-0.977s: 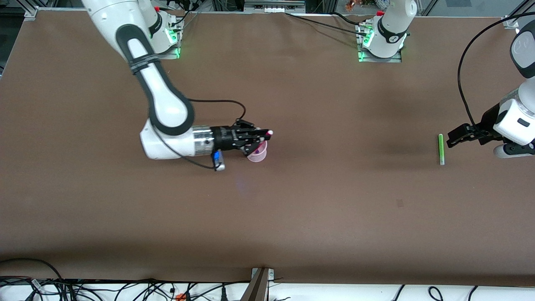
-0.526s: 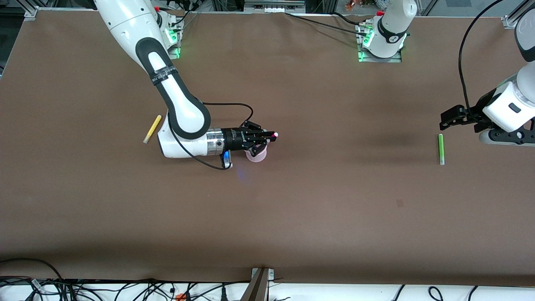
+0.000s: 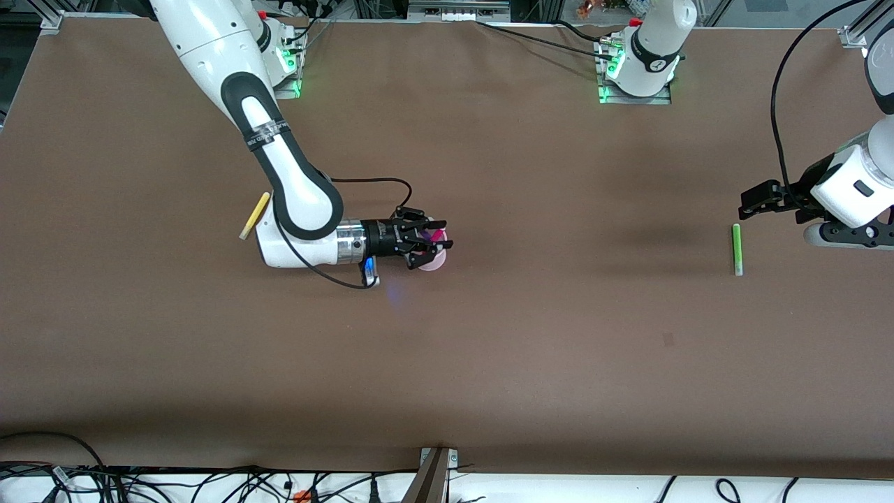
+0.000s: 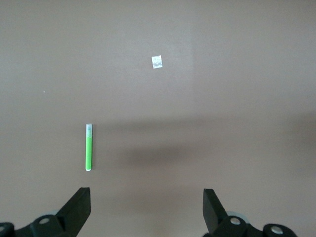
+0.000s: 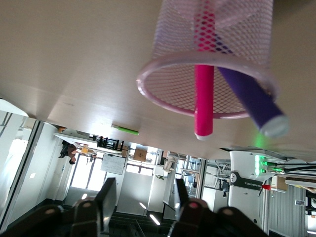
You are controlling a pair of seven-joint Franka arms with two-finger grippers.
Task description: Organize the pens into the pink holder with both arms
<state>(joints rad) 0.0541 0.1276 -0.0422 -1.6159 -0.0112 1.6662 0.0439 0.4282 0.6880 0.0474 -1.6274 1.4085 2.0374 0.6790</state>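
Note:
The pink holder [image 3: 434, 261] stands mid-table, toward the right arm's end. My right gripper [image 3: 429, 238] is right at its rim, open and empty. In the right wrist view the gripper [image 5: 143, 197] faces the mesh holder [image 5: 173, 34], with the magenta pen [image 5: 204, 98] and the purple pen [image 5: 249, 96] standing in it. The yellow pen [image 3: 254, 215] lies on the table beside the right arm's wrist. The green pen [image 3: 736, 249] lies toward the left arm's end. My left gripper [image 3: 746, 204] hovers open high above it. In the left wrist view the gripper [image 4: 146, 207] is off to one side of the green pen [image 4: 89, 147].
A small white patch [image 4: 157, 62] lies on the brown table [image 3: 559, 335]. The arm bases [image 3: 635, 77] stand along the farthest edge, and cables [image 3: 209, 485] hang at the nearest edge.
My right gripper, which held the magenta pen over the holder, has opened. The pen now stands in the holder. My left gripper has lifted and shifted slightly above the green pen.

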